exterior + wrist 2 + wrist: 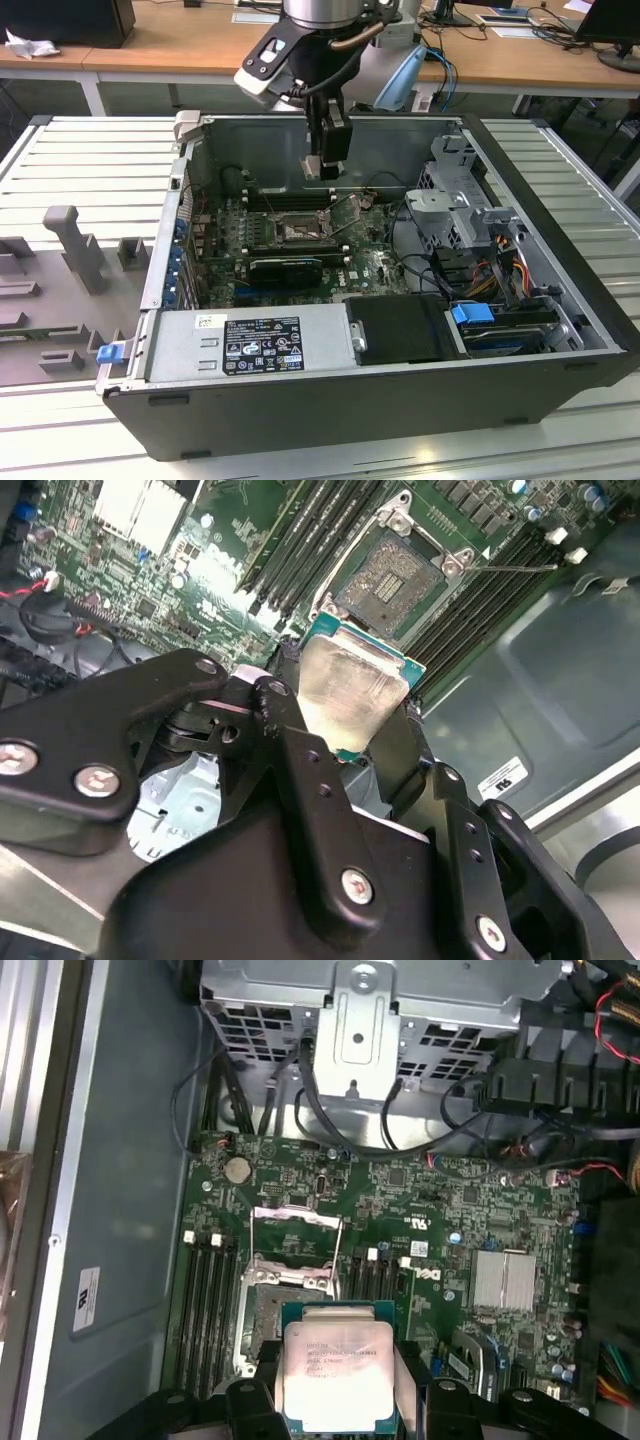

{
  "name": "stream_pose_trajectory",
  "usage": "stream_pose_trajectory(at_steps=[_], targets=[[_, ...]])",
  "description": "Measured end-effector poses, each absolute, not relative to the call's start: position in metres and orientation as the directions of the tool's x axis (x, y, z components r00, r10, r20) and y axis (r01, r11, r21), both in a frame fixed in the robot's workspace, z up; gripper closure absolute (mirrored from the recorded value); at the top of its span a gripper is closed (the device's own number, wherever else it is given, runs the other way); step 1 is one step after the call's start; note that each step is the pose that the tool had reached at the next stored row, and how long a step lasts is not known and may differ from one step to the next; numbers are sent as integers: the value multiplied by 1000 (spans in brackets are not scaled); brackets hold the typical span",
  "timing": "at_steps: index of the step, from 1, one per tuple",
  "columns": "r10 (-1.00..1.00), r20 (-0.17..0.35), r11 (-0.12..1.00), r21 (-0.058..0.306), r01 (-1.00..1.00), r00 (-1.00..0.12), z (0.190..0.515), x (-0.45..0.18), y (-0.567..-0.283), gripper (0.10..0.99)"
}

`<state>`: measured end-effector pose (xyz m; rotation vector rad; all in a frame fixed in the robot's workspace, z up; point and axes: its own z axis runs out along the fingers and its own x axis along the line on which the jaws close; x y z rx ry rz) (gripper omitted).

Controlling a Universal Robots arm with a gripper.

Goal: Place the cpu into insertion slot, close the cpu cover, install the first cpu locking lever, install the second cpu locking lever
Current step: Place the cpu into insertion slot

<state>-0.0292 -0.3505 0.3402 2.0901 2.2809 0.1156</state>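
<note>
Wooden desks (pixel 150 60) with cables and screens line the back of the room in the exterior view. In front of them a ribbed grey metal table (pixel 70 150) carries an open computer case (pixel 380 410) lying on its side. Grey plastic fixtures (pixel 70 245) sit on the table at the exterior view's left. Inside the case are a green motherboard (pixel 370 265), a grey power supply (pixel 250 345) along the near wall and a metal drive cage (pixel 450 200) at the exterior view's right. The arm (pixel 320 20) comes down from above, and its gripper (pixel 325 165) hangs over the board, just behind the insertion slot (pixel 298 232).

In the second wrist view the black fingers (pixel 285 720) of the gripper (pixel 345 725) are clamped on two opposite edges of the cpu (pixel 355 685). Its silvery top is tilted towards the camera. Beyond it the insertion slot (pixel 390 580) lies bare, its dark centre exposed between rows of memory slots (pixel 310 540). A finned heatsink (pixel 145 510) stands well apart.

In the first wrist view the gripper (pixel 335 1405) grips the cpu (pixel 335 1360) above the board, unseated and overlapping the near part of the insertion slot (pixel 258 1310). The cpu cover (pixel 296 1218) stands raised at the slot's far edge. The grey case wall (pixel 130 1210) flanks the motherboard.
</note>
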Motion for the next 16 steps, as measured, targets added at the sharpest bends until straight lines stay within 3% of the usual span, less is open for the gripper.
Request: stream_pose_trajectory(at_steps=[8, 16], targets=[[997, 17, 70, 86, 994, -72, 330, -29, -351, 557], [1000, 16, -13, 87, 996, 12, 319, -29, -351, 557]])
